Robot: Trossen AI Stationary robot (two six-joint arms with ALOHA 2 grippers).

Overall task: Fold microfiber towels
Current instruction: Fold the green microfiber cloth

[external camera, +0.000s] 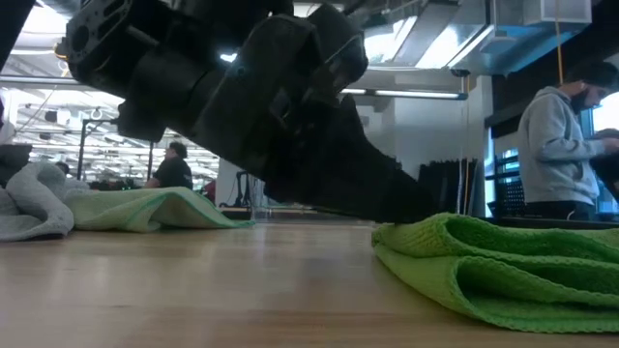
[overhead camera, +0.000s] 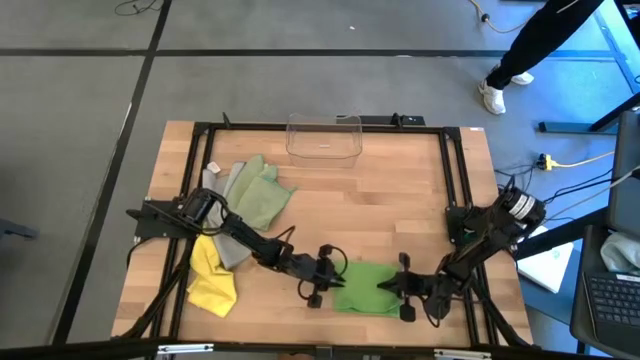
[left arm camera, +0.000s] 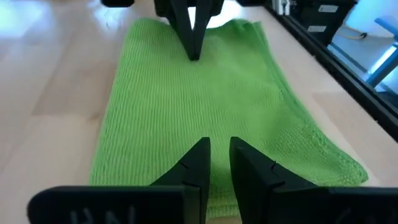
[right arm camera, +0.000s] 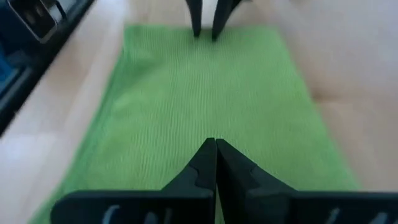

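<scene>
Two end effectors meet over your folded bright green towel (overhead camera: 366, 298) nr tabletop's (overhead camera: 400, 210) front edge: left end effector (overhead camera: 328, 283) slightly parted, right end effector (overhead camera: 392, 288) closed, neither gripping.

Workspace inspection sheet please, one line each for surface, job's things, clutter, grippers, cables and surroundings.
Surface: wooden table, black frame around it.
Job's things: bright green towel folded flat at the near edge; yellow towel, grey towel and sage towel heaped on the left.
Clutter: clear plastic bin at the far edge.
Grippers: left gripper slightly parted over the green towel's left end; right gripper shut over its right end.
Cables: yellow cable on the floor, right.
Surroundings: person's legs beyond the table.
</scene>
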